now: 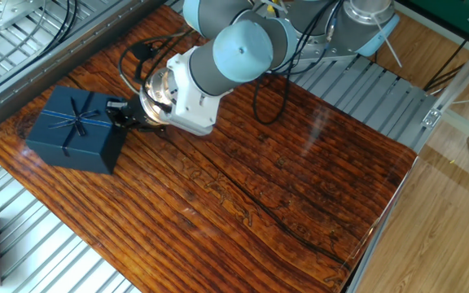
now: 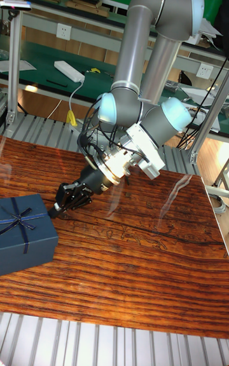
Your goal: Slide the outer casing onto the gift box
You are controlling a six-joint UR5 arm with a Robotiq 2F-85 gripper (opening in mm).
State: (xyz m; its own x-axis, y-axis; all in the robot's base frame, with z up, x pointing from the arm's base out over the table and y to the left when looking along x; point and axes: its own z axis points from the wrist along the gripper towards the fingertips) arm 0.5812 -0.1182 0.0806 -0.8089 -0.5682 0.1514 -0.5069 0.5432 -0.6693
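Saw the outer casing right in front of the jaws, touching their tips, bow side up on the bench. Found the jaws pinched narrow, holding nothing. Could see the gift box plainly. Probably called for a push straight ahead.

Our arm reaches down low over the table, wrist angled left. Our gripper has its black fingers drawn together at the tips.

High oblique plus low front view
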